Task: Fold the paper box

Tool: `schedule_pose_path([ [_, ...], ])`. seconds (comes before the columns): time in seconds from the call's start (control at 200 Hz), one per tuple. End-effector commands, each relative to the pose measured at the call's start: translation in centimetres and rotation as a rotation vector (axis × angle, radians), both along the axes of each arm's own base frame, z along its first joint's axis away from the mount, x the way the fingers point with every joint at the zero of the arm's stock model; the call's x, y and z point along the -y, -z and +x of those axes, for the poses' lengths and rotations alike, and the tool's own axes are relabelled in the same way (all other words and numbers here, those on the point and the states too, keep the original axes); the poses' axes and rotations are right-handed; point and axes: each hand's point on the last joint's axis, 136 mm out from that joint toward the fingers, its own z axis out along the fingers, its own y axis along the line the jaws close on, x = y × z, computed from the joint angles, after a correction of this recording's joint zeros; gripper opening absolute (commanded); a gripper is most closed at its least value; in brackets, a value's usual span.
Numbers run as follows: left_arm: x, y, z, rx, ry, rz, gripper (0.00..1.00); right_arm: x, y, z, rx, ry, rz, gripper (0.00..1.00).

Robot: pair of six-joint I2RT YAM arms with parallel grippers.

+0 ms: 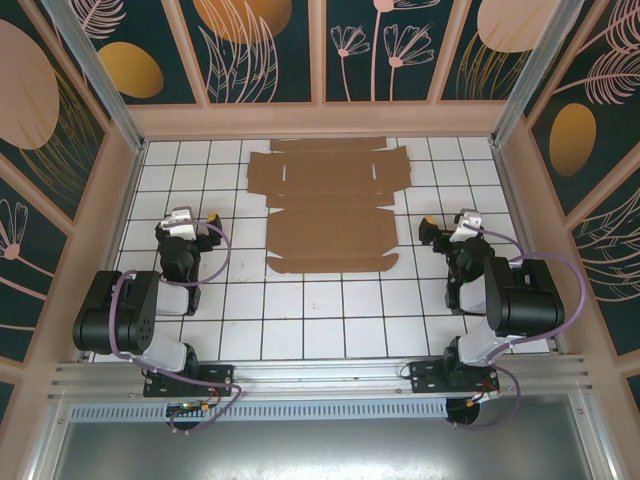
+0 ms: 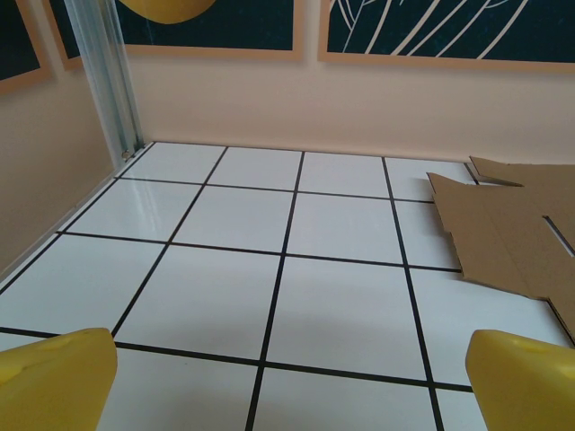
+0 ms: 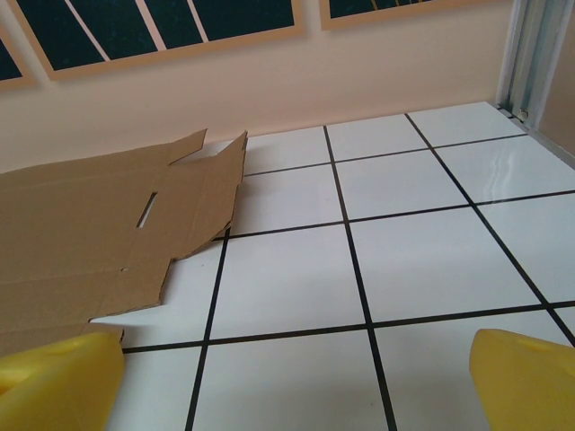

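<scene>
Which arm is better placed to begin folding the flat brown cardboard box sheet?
Probably right: the right gripper, open, sits nearer the brown cardboard sheet than the open left gripper.

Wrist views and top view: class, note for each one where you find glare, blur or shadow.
Top external: even light, the box sharp, only faint shadows. Left wrist: the yellow tips of the left tool are blurred, and the tiles look glossy near the post. Right wrist: the tips of the right tool are blurred too, with a wavy sheen on the far right tiles.
</scene>
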Motion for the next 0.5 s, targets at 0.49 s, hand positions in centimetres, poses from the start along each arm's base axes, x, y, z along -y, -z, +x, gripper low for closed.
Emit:
schedule_pose_path([
  [0.49,12.4,-16.7,0.9,-0.197,0.147,-0.243,0.99,-19.0,-22.6,-4.5,0.05,-0.417,0.064,0.99],
])
